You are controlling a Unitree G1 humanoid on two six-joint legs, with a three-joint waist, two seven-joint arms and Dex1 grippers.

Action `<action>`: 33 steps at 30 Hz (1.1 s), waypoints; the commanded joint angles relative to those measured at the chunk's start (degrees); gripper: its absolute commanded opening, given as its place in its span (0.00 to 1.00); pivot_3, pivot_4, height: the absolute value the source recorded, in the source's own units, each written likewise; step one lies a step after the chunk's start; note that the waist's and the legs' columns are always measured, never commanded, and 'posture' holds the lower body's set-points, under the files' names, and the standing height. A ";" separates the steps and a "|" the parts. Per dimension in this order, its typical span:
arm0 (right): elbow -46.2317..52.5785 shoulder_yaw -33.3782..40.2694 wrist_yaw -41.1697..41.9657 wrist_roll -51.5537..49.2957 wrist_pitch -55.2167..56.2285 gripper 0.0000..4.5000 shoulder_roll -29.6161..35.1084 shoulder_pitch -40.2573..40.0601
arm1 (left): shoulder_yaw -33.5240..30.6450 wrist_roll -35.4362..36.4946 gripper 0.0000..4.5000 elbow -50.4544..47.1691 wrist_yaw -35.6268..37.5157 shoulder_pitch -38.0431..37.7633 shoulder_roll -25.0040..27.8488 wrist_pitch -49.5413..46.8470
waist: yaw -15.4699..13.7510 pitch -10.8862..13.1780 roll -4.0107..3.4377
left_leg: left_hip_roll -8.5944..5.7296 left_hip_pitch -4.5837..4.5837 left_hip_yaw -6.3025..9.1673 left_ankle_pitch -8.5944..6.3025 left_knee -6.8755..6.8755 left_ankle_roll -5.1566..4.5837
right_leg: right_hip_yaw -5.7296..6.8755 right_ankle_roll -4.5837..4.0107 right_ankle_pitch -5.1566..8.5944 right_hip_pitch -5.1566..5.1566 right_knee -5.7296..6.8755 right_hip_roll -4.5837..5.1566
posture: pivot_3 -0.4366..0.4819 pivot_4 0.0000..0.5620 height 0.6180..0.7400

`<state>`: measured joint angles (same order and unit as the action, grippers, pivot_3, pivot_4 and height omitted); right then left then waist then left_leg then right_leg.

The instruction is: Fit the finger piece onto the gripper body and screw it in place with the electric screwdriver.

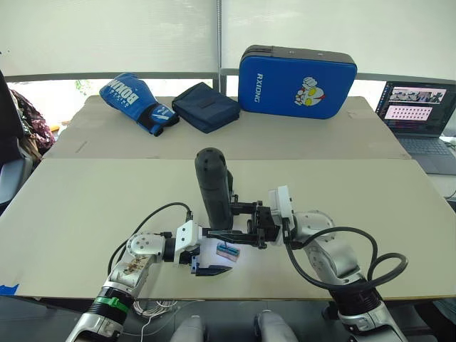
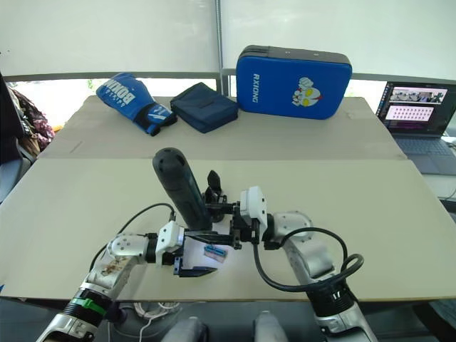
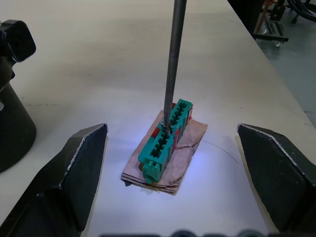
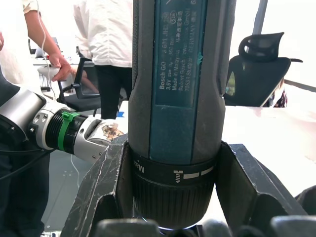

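Both arms reach inward near the bench's front edge. The right pincer (image 4: 170,197) clamps the electric screwdriver (image 1: 213,187) upright; the left pincer (image 3: 173,163) is spread wide, holding nothing.

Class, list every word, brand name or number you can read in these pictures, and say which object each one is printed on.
"RXIONG": on the blue kick pad.
"BOXING": on the blue boxing glove; the smaller word under it is too small to read.
"Bosch GO", "3.6V", "GERMANY": on the electric screwdriver, clamped in the right gripper; the rest of that label is too fine to read.
"Max": on the screwdriver's collar.
The laptop screen is too small to read.
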<state>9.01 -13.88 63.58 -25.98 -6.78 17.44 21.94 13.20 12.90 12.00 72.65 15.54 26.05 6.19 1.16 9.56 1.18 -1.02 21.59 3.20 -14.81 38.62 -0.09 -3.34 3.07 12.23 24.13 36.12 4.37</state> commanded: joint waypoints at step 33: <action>0.25 1.31 0.49 -0.91 -2.45 0.43 1.29 0.32 | 1.50 -0.94 0.99 2.06 0.56 -1.45 0.55 -0.87 | -0.04 -0.05 -0.02 | 0.00 -0.05 0.00 0.00 -0.01 0.00 | 0.00 0.00 0.00 -0.05 -0.01 0.00 | 0.48 0.27 1.00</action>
<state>8.16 -12.84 63.72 -26.12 -8.22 18.00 21.92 13.31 12.89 12.17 72.66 15.69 26.10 6.15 1.13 9.51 1.15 -1.02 21.54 3.20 -14.81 38.61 -0.09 -3.34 3.08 12.23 24.08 36.11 4.37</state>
